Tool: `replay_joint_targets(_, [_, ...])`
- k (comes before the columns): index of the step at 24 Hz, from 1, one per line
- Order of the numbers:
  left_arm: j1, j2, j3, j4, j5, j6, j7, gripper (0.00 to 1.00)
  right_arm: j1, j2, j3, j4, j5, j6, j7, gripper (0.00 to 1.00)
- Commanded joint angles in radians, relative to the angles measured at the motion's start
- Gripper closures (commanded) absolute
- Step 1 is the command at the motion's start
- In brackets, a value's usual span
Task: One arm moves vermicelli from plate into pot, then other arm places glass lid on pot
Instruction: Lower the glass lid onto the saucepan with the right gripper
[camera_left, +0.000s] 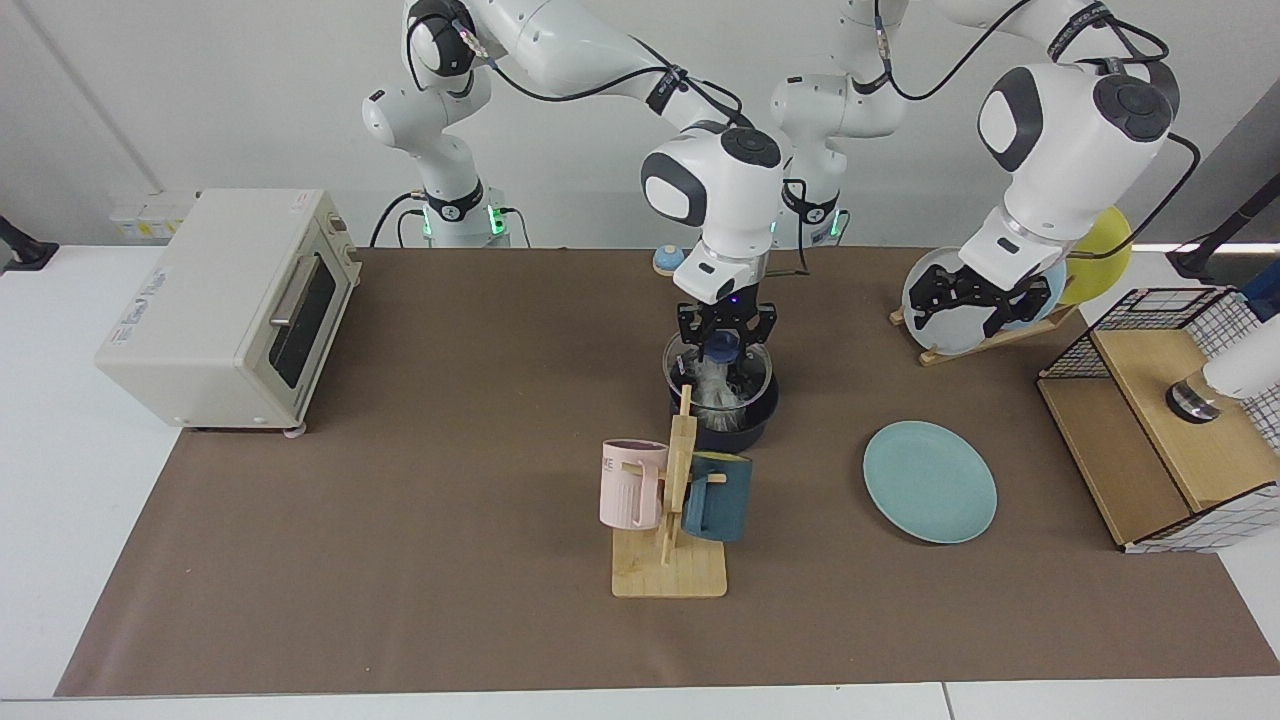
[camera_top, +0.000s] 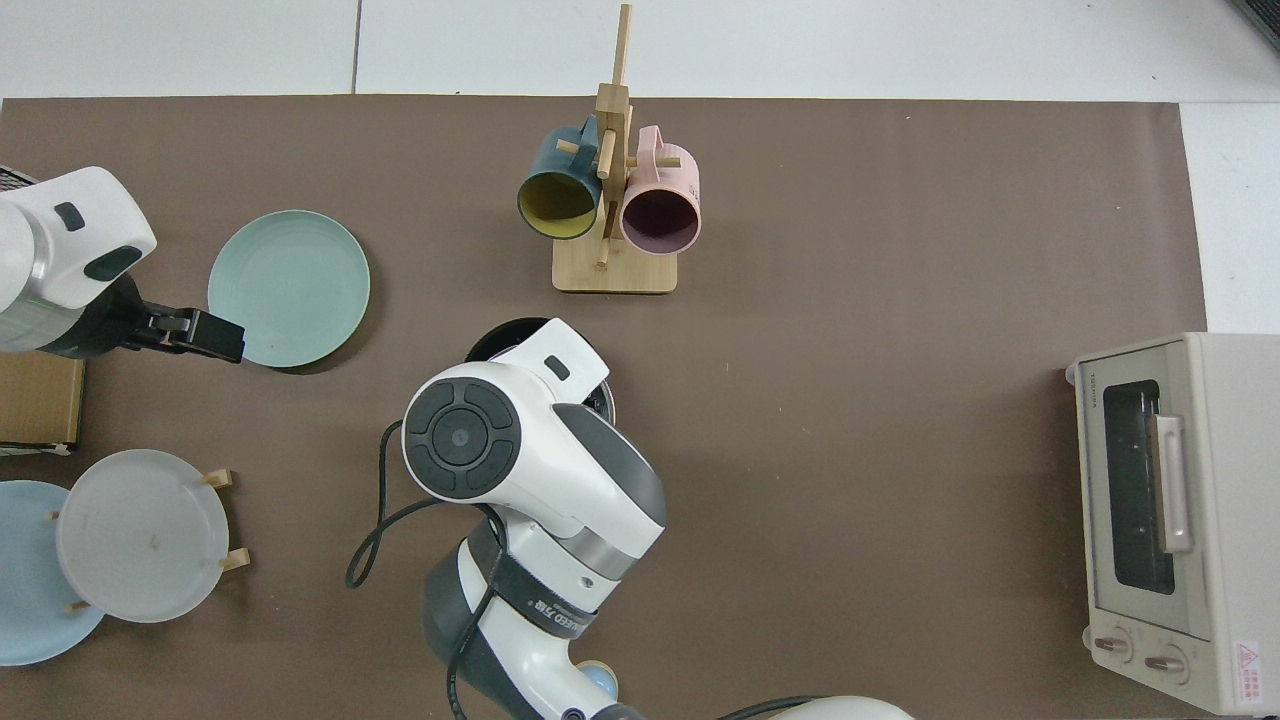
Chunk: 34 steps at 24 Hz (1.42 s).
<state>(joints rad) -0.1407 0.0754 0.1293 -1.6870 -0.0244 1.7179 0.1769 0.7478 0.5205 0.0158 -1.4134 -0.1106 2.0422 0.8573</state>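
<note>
Brown mat (camera_left: 400, 560) covers the table; toaster oven (camera_left: 225, 305) sits at its edge. Right arm reaches to mid-table, right gripper (camera_left: 726, 340) pinching the blue knob of the glass lid (camera_left: 717, 375), which sits over the pot (camera_left: 735, 420) rim, slightly tilted. Vermicelli (camera_left: 715, 390) visible inside through the glass. Left arm waits, left gripper (camera_left: 985, 300) raised in front of the plate rack, jaws spread. Teal plate (camera_left: 930, 482) bare, well apart from the pot. 2 mugs on the wooden stand (camera_left: 668, 560) just in front of the pot.

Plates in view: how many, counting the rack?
4: teal-green plate flat on the mat, bare; grey plate, light-blue plate and yellow plate standing in the rack, behind the left gripper. Others may be hidden.
</note>
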Motion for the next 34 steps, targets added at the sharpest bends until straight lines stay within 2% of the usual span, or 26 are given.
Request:
replay_joint_targets(1, [-0.007, -0.002, 0.007, 0.006, 0.000, -0.012, 0.006, 0.00, -0.018, 0.033, 0.006, 0.051, -0.006, 0.004, -0.029, 1.00])
replay_joint_targets(3, [-0.005, -0.003, 0.007, 0.004, 0.000, -0.012, 0.006, 0.00, -0.018, 0.055, 0.006, 0.056, -0.006, 0.035, -0.035, 1.00])
replay_joint_targets(14, [-0.005, -0.003, 0.007, 0.003, 0.000, -0.012, 0.006, 0.00, -0.011, 0.075, 0.004, 0.070, -0.007, 0.039, -0.037, 1.00])
replay_joint_targets(20, [-0.007, -0.003, 0.007, 0.004, 0.000, -0.008, 0.003, 0.00, -0.022, 0.124, 0.006, 0.163, -0.006, 0.021, -0.038, 1.00])
replay_joint_targets(34, [-0.008, -0.002, 0.007, 0.007, 0.000, -0.004, 0.006, 0.00, -0.019, 0.124, -0.004, 0.165, -0.009, 0.012, -0.070, 1.00])
